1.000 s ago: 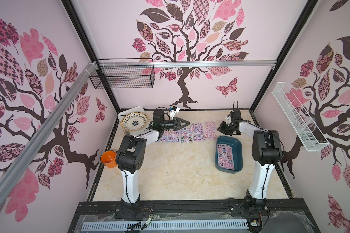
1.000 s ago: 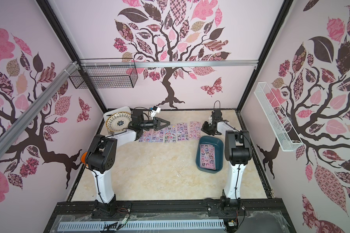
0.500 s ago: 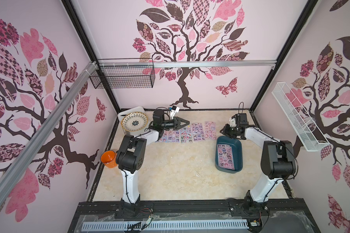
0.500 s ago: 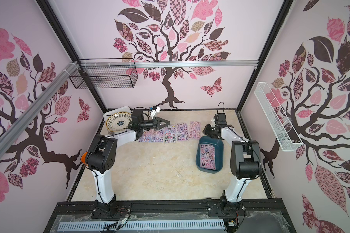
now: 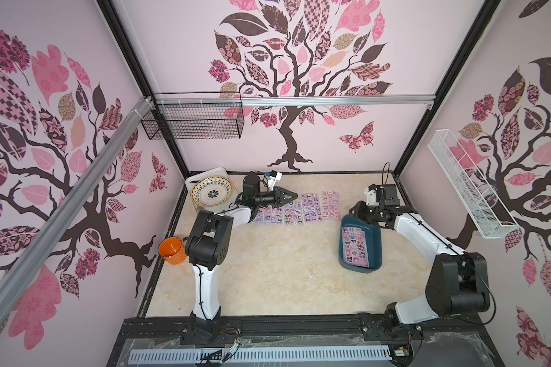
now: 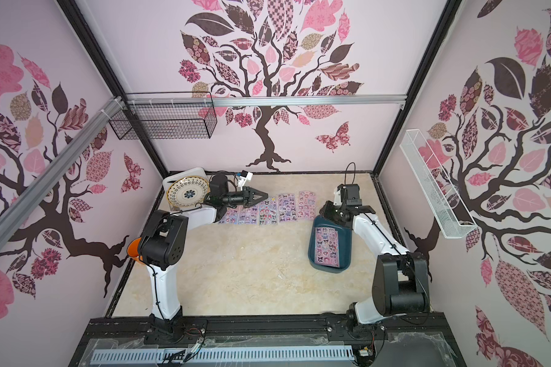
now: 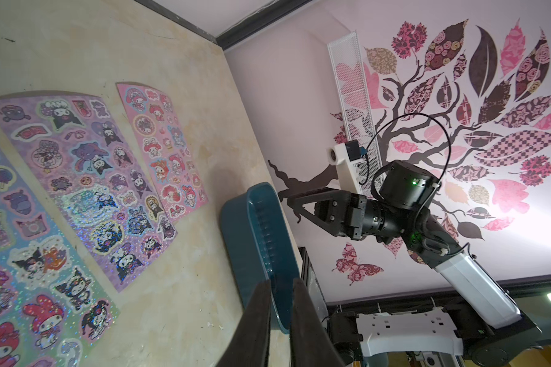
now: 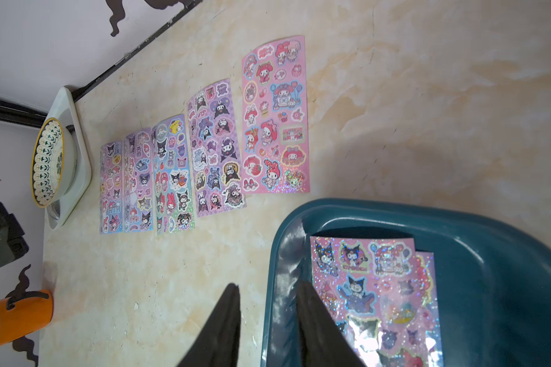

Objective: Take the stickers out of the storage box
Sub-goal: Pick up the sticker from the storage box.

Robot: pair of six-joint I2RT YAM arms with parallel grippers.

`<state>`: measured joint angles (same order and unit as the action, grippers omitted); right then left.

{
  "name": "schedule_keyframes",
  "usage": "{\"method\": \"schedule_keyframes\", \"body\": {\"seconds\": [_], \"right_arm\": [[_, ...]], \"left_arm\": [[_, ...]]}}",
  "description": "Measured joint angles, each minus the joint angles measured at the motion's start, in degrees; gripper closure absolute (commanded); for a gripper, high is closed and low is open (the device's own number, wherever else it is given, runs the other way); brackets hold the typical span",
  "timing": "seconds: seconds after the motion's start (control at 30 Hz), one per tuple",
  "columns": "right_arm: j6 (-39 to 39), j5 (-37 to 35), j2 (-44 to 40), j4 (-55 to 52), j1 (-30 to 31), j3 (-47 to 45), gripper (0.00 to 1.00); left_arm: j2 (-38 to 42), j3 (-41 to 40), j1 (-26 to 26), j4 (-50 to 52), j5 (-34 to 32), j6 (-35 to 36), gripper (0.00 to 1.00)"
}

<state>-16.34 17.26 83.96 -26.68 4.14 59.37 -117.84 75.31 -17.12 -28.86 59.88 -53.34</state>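
Our right fingers (image 8: 223, 321) are back at the storage box (image 8: 395, 209), parting, empty; stickers (image 8: 372, 286) still lie inside. Our left fingers (image 7: 258, 317) hover barely apart, empty.

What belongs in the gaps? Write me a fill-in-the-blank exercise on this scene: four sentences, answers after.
1. ___ sheets of the stickers lie in a row on the table.
2. The right gripper, at the far end of the storage box, has its jaws ___.
3. The cup near the table's left edge is ___.
4. The patterned plate rests on a white ___.
Missing words: five; open; orange; tray.
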Motion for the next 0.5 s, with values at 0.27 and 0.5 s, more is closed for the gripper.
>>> {"method": "schedule_keyframes", "body": {"seconds": [0.27,0.5], "right_arm": [[1.0,-3.3,-1.2,-2.9,1.7,-8.4,0.38],[2.6,-9.8,0.0,-5.7,2.7,-8.8,0.20]], "left_arm": [[3.9,0.1,0.0,16.9,-6.5,12.4,0.81],[7.8,0.9,0.0,24.9,-11.3,19.4,0.81]]}}
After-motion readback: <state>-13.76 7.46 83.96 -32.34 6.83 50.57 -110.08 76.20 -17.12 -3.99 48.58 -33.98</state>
